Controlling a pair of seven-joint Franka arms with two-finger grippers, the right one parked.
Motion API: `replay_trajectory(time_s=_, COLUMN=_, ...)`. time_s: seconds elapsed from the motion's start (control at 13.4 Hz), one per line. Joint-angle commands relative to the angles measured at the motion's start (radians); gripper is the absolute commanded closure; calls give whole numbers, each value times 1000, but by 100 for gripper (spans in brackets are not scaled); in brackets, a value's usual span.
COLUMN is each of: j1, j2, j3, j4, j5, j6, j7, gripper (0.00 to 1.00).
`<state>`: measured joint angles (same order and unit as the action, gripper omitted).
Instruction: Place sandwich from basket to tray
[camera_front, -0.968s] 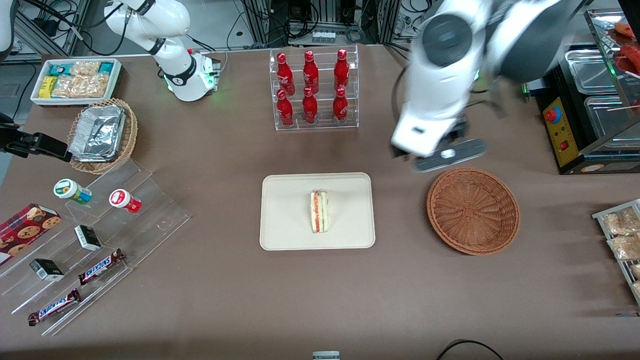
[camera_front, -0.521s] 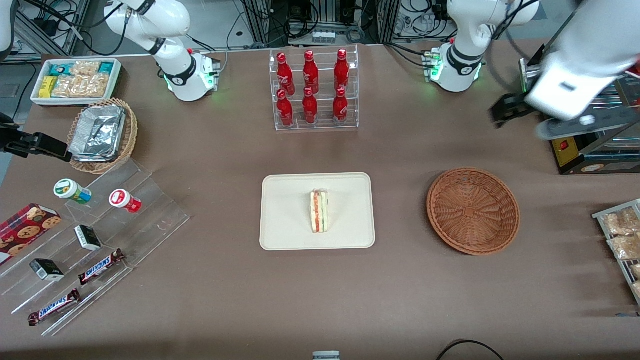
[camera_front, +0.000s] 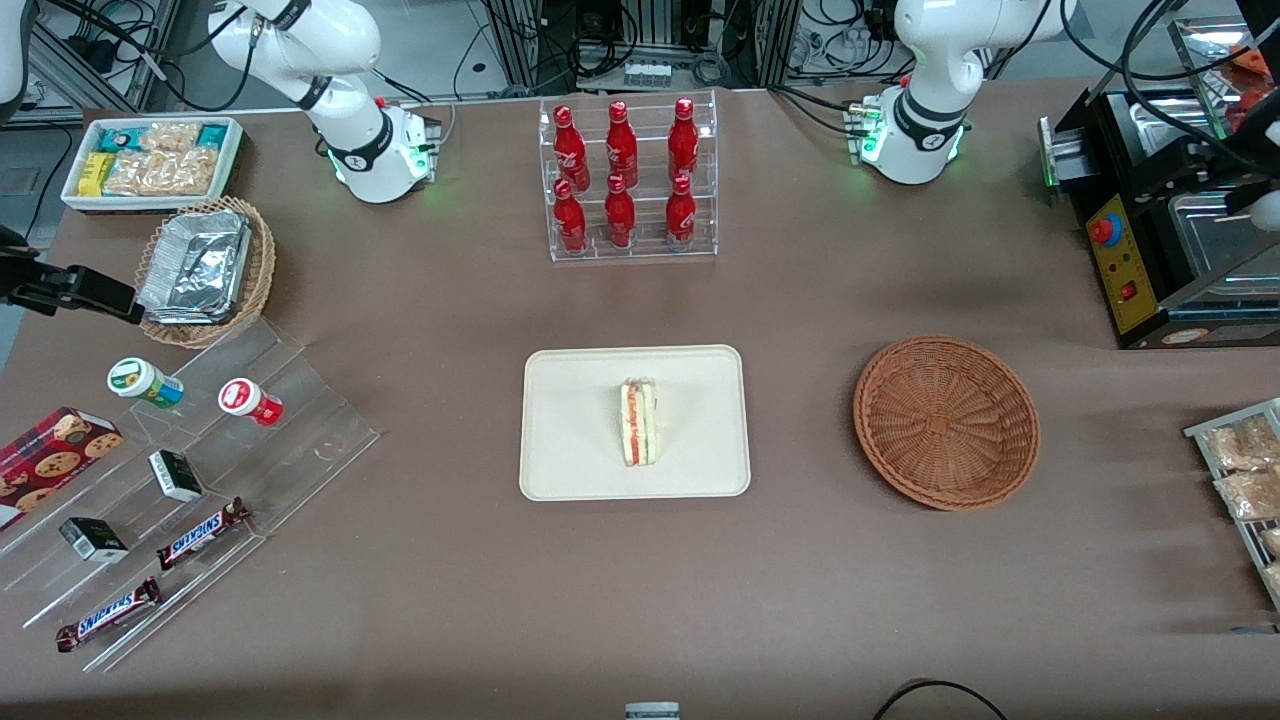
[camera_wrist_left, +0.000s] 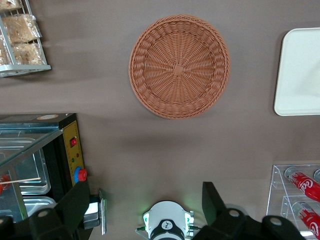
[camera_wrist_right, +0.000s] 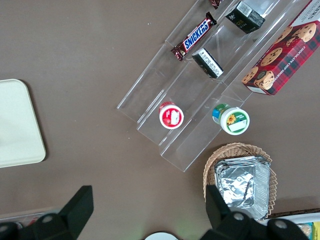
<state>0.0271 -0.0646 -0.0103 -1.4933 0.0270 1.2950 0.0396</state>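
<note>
Sandwich (camera_front: 639, 421) lies on the tray (camera_front: 570, 440), well apart from the spread, empty pincer (camera_wrist_left: 145, 212), which hangs high above the tabletop with the bare basket (camera_wrist_left: 179, 66) between them.

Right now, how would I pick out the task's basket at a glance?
Start at the cream tray mid-table, with the sandwich on it. Toward the working arm's end lies a round reddish-brown basket, empty. The other wicker basket is paler and holds foil containers. The tool hangs open, high above.
</note>
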Motion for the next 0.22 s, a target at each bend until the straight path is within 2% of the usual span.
replay_trajectory(time_s=0.0, j1=2, j2=29, j3=-8, j4=13, j5=-13, j6=3, j7=5, gripper=0)
replay_trajectory(time_s=0.15, j1=2, j2=51, j3=-10, j4=31, j5=-22, j6=1, j7=5, gripper=0)
